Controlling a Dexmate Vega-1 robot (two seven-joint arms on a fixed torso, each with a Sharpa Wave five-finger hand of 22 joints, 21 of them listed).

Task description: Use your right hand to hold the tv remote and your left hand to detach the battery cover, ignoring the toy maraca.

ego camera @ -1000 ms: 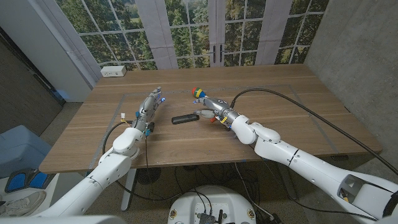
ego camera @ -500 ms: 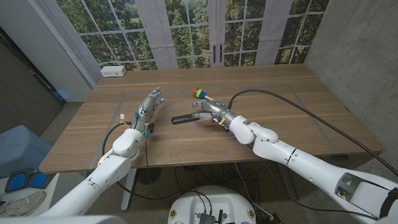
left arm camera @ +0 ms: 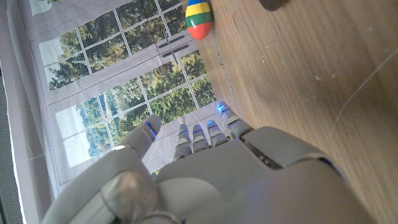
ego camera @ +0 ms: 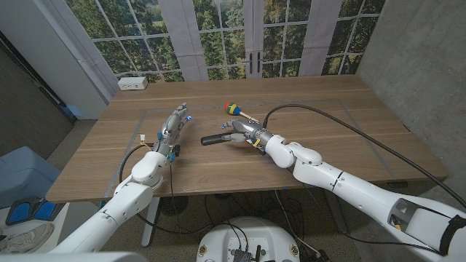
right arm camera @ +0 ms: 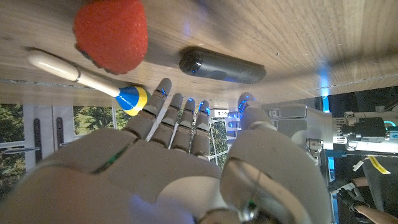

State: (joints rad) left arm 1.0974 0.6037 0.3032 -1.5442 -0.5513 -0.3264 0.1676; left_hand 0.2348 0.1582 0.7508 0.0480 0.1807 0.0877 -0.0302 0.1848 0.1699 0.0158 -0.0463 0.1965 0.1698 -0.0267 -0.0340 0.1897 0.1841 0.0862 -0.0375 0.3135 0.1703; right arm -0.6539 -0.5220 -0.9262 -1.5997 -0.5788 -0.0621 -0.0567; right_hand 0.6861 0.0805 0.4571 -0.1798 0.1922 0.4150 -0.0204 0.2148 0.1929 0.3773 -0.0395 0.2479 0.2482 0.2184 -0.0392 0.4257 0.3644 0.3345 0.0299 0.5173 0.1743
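toy maraca near tv remote

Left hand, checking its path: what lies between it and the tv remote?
Only bare wooden table in the head view: nothing sits between the left hand and the tv remote. The toy maraca lies farther back, off that stretch.

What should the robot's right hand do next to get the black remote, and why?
Probably the right hand should reach a little farther and close its fingers around the remote. The hand is open, just beside the remote, which lies loose on the table. The left hand waits apart, holding nothing, and the cover likely can't come off until the remote is held. The maraca can stay put.
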